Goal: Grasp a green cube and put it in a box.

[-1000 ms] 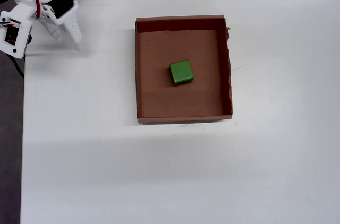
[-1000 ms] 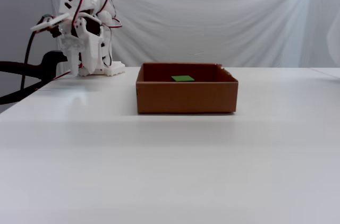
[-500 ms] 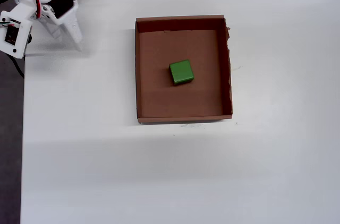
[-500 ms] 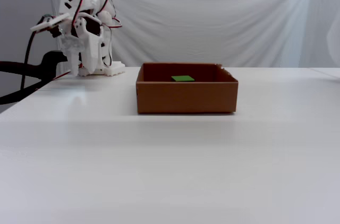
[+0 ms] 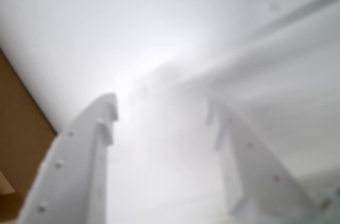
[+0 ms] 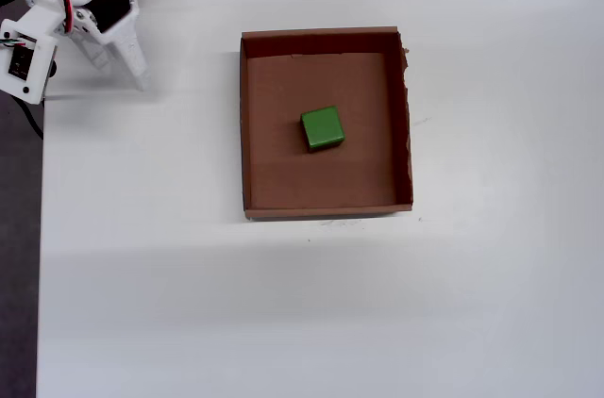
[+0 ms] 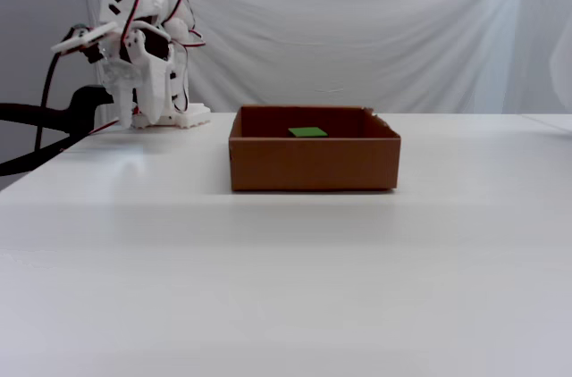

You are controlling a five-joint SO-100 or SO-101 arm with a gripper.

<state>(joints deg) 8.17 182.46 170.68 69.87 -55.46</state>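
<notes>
The green cube (image 6: 322, 128) lies near the middle of the brown cardboard box (image 6: 253, 115), resting flat on its floor. In the fixed view only the cube's top (image 7: 308, 132) shows above the box wall (image 7: 313, 163). My white gripper (image 6: 121, 71) is folded back near the arm's base at the table's far left corner, well apart from the box. In the wrist view its fingers stand apart around the gripper (image 5: 161, 108) with nothing between them, over bare white table. A brown corner of the box (image 5: 18, 128) shows at that view's left edge.
The arm's base (image 7: 165, 113) with red and black wires stands at the back left. The table's left edge (image 6: 40, 228) runs just beside the gripper. A white cloth (image 7: 357, 29) hangs behind the table.
</notes>
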